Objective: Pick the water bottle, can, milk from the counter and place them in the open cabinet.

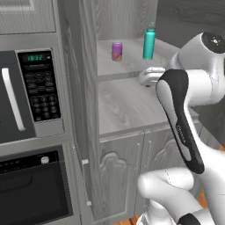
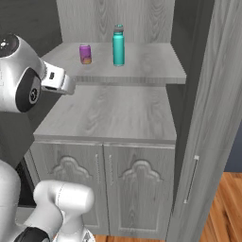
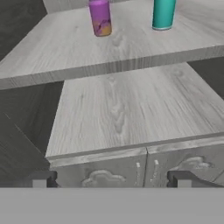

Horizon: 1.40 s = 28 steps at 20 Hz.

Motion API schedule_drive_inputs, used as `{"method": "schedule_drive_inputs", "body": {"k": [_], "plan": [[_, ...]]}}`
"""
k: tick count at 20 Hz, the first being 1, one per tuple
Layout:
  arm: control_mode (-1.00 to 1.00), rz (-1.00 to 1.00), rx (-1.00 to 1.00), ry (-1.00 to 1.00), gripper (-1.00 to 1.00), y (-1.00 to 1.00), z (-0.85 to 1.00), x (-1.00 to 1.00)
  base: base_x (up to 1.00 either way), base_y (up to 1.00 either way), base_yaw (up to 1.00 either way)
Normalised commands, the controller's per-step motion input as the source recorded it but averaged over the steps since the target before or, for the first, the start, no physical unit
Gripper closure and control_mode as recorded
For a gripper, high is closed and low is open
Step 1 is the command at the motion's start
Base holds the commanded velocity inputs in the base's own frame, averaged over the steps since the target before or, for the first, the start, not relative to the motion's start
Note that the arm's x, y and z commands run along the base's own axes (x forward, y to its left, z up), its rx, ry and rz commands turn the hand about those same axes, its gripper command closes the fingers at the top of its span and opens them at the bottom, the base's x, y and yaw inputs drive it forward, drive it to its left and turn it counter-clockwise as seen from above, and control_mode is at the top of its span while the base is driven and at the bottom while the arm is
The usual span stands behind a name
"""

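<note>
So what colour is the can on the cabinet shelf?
Purple-pink can, orange near its base; hand view shows it best.

The open cabinet [image 2: 142, 71] looks like matt grey wood, its grain running along the shelves, and the arched-panel doors [image 2: 104, 184] below share that finish. The water bottle [image 2: 118, 47] is smooth, slightly glossy teal; the can [image 2: 85, 54] is sleek purple-pink with a silvery top. The microwave [image 1: 30, 94] has a dark glossy face and brushed-metal trim.

A rendered home kitchen is showing here. A microwave [image 1: 26, 94] with a keypad and lit clock is sitting built into the wall at the left, with a dark oven [image 1: 33, 186] lying below it. A tall grey wood-grain cabinet [image 2: 118, 64] is standing open beside them, over low arched-panel doors [image 2: 101, 189]. A can [image 2: 85, 54] and water bottle [image 2: 118, 46] are standing near the shelf's middle; wooden floor [image 2: 222, 208] is showing at the lower right.
</note>
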Motion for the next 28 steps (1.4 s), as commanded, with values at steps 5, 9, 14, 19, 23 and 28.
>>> {"method": "schedule_drive_inputs", "body": {"k": [5, 9, 14, 19, 23, 28], "plan": [[-1.00, -0.03, 0.02, 0.31, -1.00, -0.27, 0.00, -0.91, 0.00, 0.00, 0.00], [-1.00, -0.04, 0.00, 0.29, -1.00, -0.16, -0.14, -0.81, 0.00, 0.00, 0.00], [-1.00, 0.00, 0.00, 0.14, -1.00, -0.04, -0.33, -0.49, 0.00, 0.00, 0.00], [-1.00, 0.00, 0.00, 0.01, -1.00, -0.01, -0.46, -0.47, 0.00, 0.00, 0.00], [-1.00, 0.00, 0.00, 0.00, -1.00, -0.01, -0.26, -0.75, 0.00, 0.00, 0.00], [-1.00, 0.00, 0.00, 0.01, -1.00, 0.00, -0.05, -0.31, 0.00, 0.00, 0.00]]}}
